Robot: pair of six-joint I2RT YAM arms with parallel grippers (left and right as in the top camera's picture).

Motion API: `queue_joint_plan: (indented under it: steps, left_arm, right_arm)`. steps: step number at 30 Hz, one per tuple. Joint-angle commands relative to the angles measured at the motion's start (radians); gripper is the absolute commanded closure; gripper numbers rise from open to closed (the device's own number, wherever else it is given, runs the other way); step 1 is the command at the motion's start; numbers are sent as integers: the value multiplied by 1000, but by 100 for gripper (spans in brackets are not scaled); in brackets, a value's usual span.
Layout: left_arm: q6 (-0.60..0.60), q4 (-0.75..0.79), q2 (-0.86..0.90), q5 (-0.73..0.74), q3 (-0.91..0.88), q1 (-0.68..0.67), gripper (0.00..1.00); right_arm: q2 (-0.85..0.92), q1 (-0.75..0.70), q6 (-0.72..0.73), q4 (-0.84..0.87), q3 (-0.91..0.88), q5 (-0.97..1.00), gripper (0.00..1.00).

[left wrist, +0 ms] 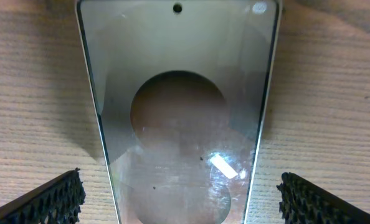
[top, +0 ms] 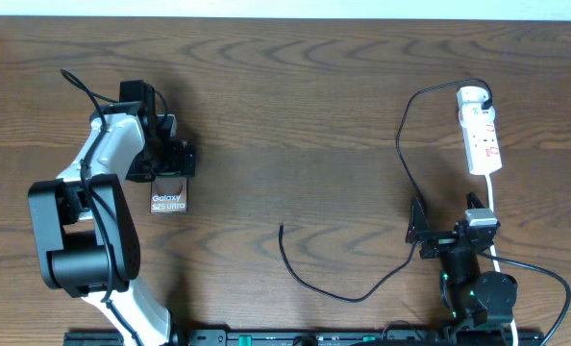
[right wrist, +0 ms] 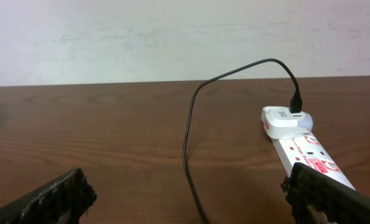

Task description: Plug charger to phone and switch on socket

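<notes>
The phone (top: 168, 199) lies flat at the left, dark and glossy, with white lettering at its near end. My left gripper (top: 170, 159) is open just over its far end; in the left wrist view (left wrist: 182, 196) the fingers stand either side of the phone (left wrist: 179, 93) without touching it. The charger cable (top: 310, 282) runs from a white plug head (top: 472, 96) on the socket strip (top: 482, 139) down to a free tip near the table's middle. My right gripper (top: 446, 226) is open and empty, with the cable (right wrist: 188, 137) between its fingers (right wrist: 188, 196) and the socket (right wrist: 309, 152) ahead to the right.
A white cord (top: 492, 207) leaves the strip's near end and passes my right arm. The right arm's own black cable (top: 545, 279) loops at the front right. The table's front edge carries a black rail (top: 295, 337).
</notes>
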Motion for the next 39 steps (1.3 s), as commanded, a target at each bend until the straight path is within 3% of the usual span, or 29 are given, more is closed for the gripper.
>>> queue_joint_plan:
  steps: [1, 39]
  left_arm:
    - [16, 2, 11, -16, -6, 3, 2]
    - [17, 117, 11, -41, -83, 3, 2]
  right_arm:
    - [-6, -4, -12, -4, -1, -8, 1]
    - [-6, -4, -12, -4, -1, -8, 1]
